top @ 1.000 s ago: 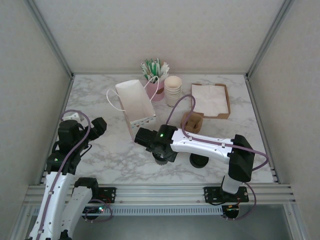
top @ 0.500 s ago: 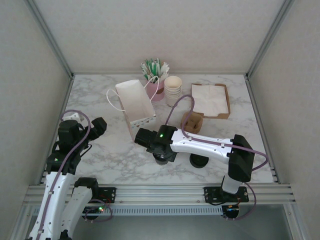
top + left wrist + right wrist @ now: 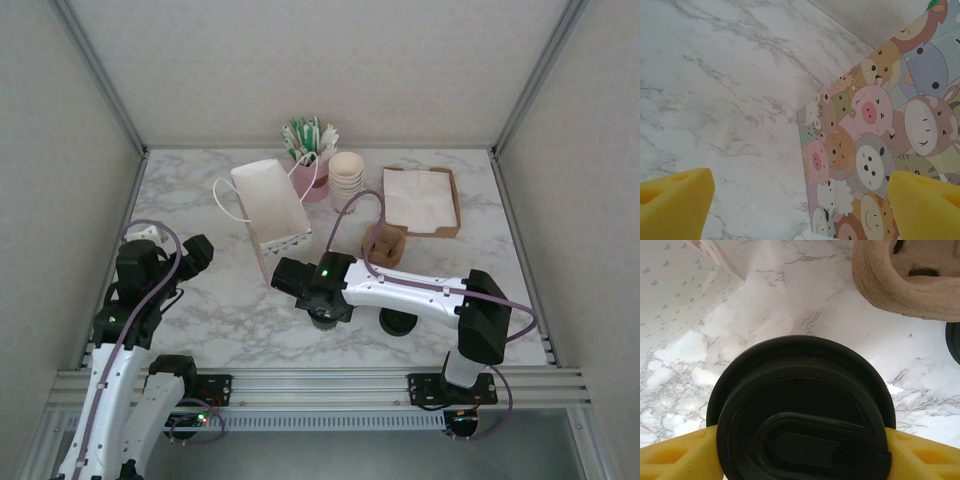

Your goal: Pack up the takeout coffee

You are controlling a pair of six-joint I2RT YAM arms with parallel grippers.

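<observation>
The takeout coffee [image 3: 801, 390] shows its round black sip lid from above, with a yellow pad pressed against each side of it. My right gripper [image 3: 800, 452] is shut on the cup, near the table's front middle [image 3: 322, 312]. The white paper bag [image 3: 270, 205] stands just behind and to the left, and its heart-printed side [image 3: 675, 290] is close by. My left gripper [image 3: 195, 250] rests at the left side, open [image 3: 800, 210], with nothing between its fingers. It faces the bag's cartoon-animal side [image 3: 880, 135].
A brown pulp cup carrier [image 3: 385, 243] sits right behind the held cup [image 3: 910, 275]. A loose black lid [image 3: 398, 322] lies to the right. At the back stand stacked lidless cups [image 3: 347, 175], a pink holder of sticks [image 3: 312, 150] and a napkin tray [image 3: 420, 200].
The right gripper with the cup has shifted only very slightly; its cable has swung a little. The left arm has not moved.
</observation>
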